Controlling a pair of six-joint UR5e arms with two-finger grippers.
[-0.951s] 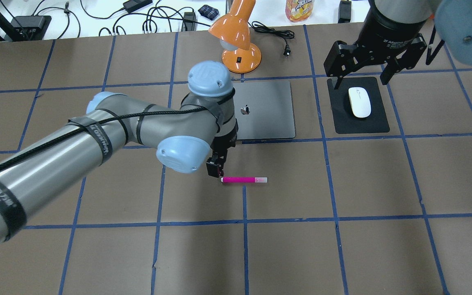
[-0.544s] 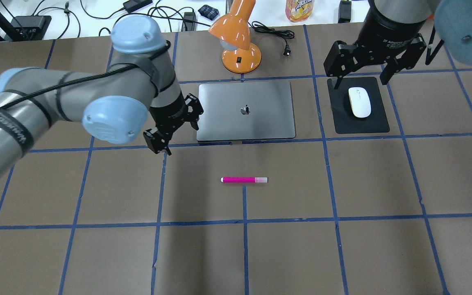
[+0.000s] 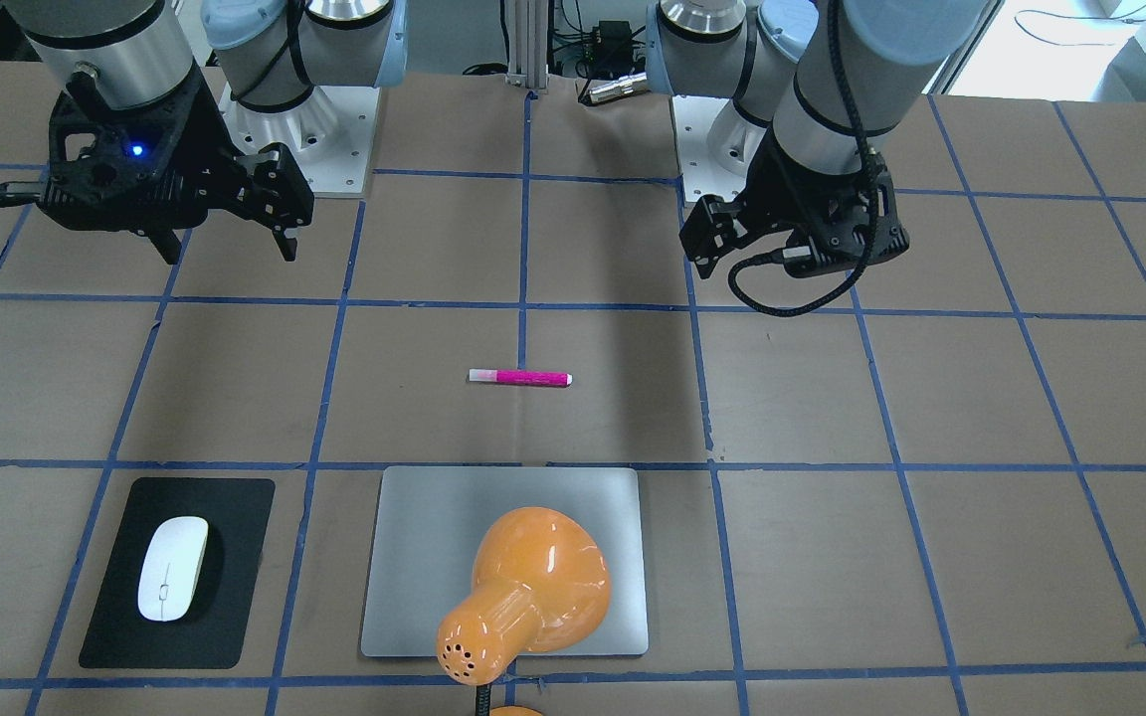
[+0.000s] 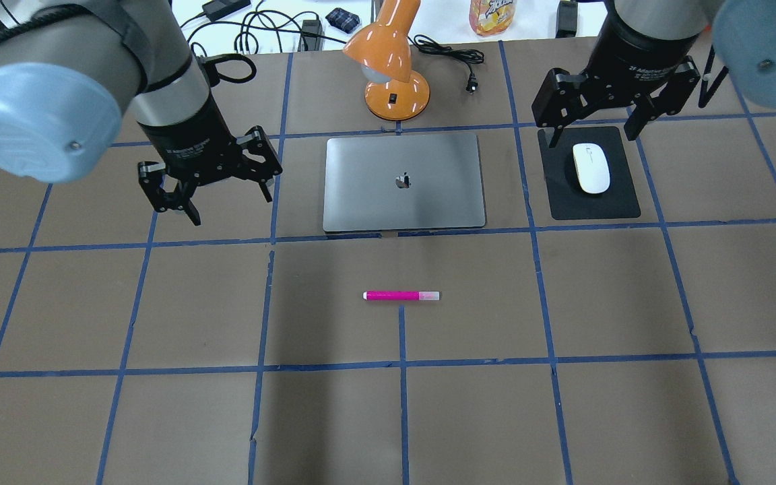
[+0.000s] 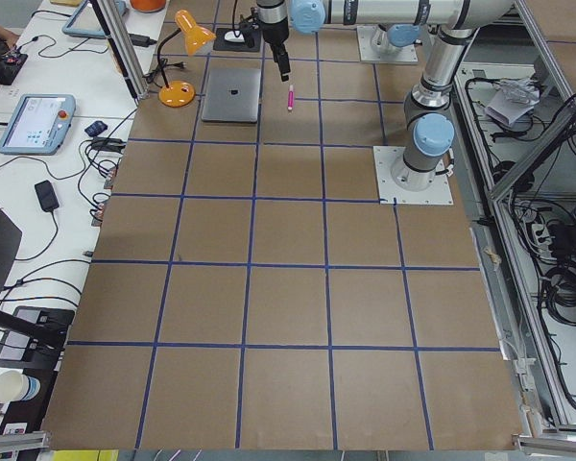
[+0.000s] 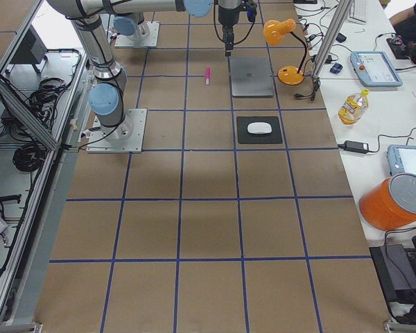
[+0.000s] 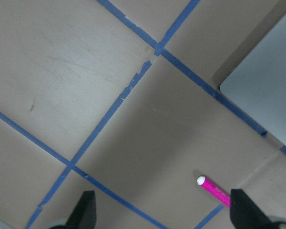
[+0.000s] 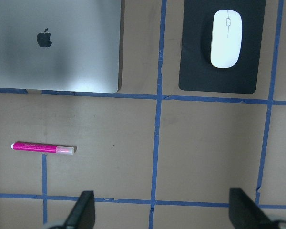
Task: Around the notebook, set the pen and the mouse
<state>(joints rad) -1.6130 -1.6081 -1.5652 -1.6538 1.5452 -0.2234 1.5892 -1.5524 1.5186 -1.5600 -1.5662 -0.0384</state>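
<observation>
The magenta pen lies alone on the brown table, on the near side of the silver notebook. The white mouse rests on a black mat to the notebook's right. My left gripper hangs open and empty above the table left of the notebook, well away from the pen. Its wrist view shows the pen and a corner of the notebook. On the near side of the mat, my right gripper is open and empty, high above the table.
An orange desk lamp stands just behind the notebook, with its plug and cable lying beside it. The black mat lies under the mouse. A bottle and cables sit on the white bench beyond the table's far edge.
My left gripper has left the pen's left end and swung up and away to the left of the notebook. The pen has stayed put. The right arm has not moved.
</observation>
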